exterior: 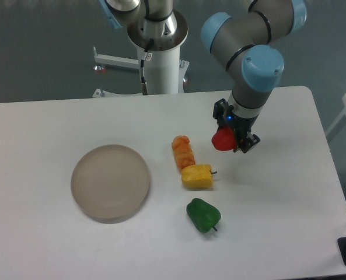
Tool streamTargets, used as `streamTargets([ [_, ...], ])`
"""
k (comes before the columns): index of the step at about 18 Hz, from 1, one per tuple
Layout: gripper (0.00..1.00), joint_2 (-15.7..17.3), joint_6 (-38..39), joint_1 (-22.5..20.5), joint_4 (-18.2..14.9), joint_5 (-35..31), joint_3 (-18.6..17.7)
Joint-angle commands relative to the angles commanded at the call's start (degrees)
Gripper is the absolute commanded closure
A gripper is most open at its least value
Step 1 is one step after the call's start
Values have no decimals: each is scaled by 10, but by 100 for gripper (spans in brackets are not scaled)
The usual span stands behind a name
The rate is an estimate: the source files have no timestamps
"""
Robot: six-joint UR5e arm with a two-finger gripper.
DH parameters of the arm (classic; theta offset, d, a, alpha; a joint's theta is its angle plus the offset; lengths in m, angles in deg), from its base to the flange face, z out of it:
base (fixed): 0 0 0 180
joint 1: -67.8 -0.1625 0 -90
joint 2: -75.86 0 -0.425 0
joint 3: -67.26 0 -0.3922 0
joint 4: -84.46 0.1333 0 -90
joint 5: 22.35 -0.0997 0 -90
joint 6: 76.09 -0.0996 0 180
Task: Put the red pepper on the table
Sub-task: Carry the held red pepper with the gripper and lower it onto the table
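Fixed camera, looking down over the large white rectangular tabletop with rounded corners (pixel 56 116).

Arm: grey-and-blue jointed arm is reaching in from the top right, wrist pointing downward over the right-centre of the table. The black two-finger gripper (pixel 232 140) is hanging at the end of it, a small blue light glowing on its body.

Gripper state: fingers are closing in on the small glossy bright-red toy bell pepper (pixel 222 140), which is sitting between them and bulging out toward the left side. The fingers are parted only as far as the pepper's width. The pepper is appearing to be carried clear of the tabletop.

Red pepper position: right of centre, just up and to the right of the yellow item, well apart from the plate.

Other items on the table:
- Round beige flat plate (pixel 110 182) is lying left of centre, nothing on it.
- Orange lumpy elongated toy vegetable (pixel 183 152) is lying near the middle, long axis running roughly up-down in the view.
- Yellow blocky toy pepper (pixel 197 176) is lying just below the orange piece, touching or nearly touching its lower end; short dark stem pointing right.
- Green glossy toy pepper (pixel 203 214) is lying below the yellow one, a small gap between them.

Behind the table, the white column of the arm's base (pixel 161 64) is standing at top centre.
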Motion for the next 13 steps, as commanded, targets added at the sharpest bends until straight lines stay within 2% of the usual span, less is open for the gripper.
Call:
streamTargets([
  [6,69,7,-6,-4,-7,-7,-25],
  [8,70,22,-6,-15,-6,-6,-56],
  [10,72,45,-22,-28,4,-5,-114],
  [13,70,72,-78,-42,46,-5,-179],
])
